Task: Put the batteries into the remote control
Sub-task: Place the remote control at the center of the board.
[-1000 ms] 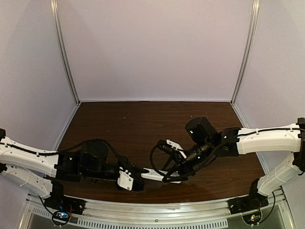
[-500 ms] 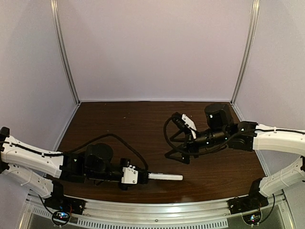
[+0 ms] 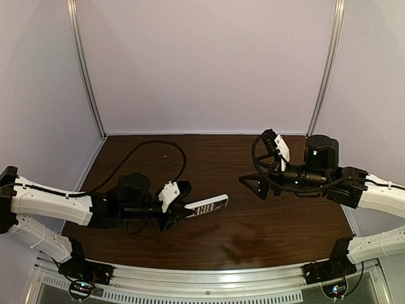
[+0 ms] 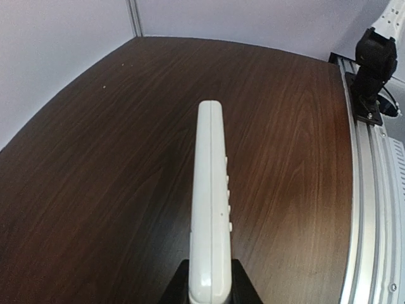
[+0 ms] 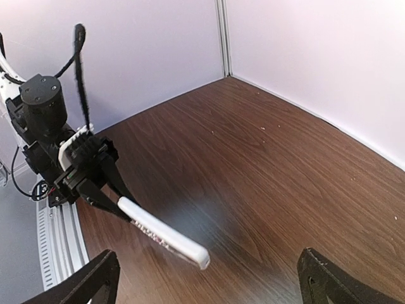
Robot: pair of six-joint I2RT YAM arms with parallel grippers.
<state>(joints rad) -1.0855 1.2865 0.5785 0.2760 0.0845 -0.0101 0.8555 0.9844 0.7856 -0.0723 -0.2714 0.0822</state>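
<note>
A lab robot booth: plain lilac wall panels (image 3: 202, 63), aluminium posts (image 3: 88, 76), dark wood table (image 3: 215, 152).

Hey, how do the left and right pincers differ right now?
The left pincer is shut on the remote; the right pincer is wide open and empty. The left pincer sits left of centre, pointing right; the right pincer sits at the right, pointing left. Both hang above the table.

Dark wooden table (image 3: 209, 164), lilac walls (image 3: 202, 63)
</note>
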